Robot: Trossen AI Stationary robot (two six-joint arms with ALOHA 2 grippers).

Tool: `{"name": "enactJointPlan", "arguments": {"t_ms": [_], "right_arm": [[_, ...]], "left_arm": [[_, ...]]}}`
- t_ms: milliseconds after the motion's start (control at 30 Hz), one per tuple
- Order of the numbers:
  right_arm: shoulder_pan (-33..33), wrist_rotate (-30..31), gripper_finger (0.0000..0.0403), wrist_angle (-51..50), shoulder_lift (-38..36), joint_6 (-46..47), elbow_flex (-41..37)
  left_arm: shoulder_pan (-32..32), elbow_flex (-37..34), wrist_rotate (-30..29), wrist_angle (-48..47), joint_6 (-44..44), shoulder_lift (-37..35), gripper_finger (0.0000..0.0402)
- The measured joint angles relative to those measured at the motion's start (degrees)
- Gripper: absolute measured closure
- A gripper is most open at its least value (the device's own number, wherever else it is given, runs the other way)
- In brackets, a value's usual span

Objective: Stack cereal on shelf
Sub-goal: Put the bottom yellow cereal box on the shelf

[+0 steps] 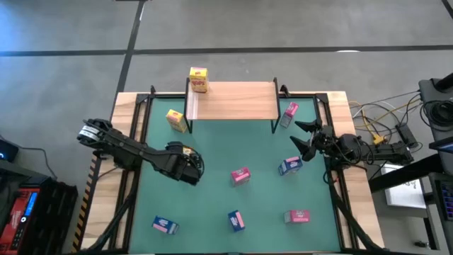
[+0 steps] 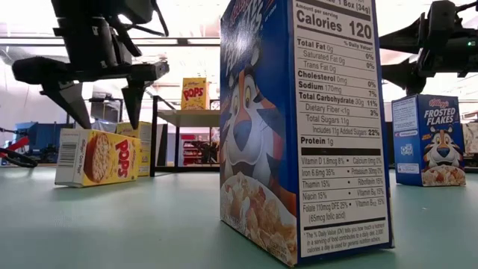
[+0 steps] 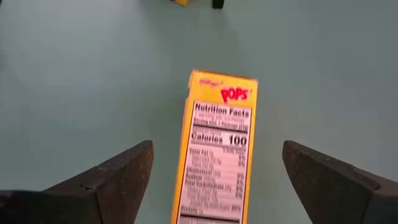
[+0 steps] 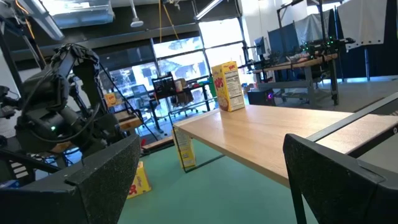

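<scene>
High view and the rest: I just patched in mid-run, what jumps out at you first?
The shelf at the mat's far edge holds only one yellow Pops box, at its left end. The left gripper hangs open directly over another yellow Pops box lying flat on the green mat. The right gripper waits open at the mat's right side, with pink and blue boxes scattered over the mat.

Yellow cereal boxes [image 1: 178, 120] carry red lettering; others are pink [image 1: 241, 176] or blue [image 1: 290, 166]. The shelf [image 1: 237, 99] is pale wood, the mat [image 1: 212, 205] green.
</scene>
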Motion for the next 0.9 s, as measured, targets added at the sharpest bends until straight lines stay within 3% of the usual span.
{"name": "enactJointPlan", "arguments": {"t_ms": [533,900], "right_arm": [[0.00,0.00,0.0019,0.00,0.00,0.00,0.00],[0.00,0.00,0.0019,0.02,0.00,0.00,0.01]], "left_arm": [[3.40,-6.58,-0.39,8.22,1.97,0.00,0.0077],[3.65,-7.26,-0.44,9.51,1.37,0.37,0.0152]]}}
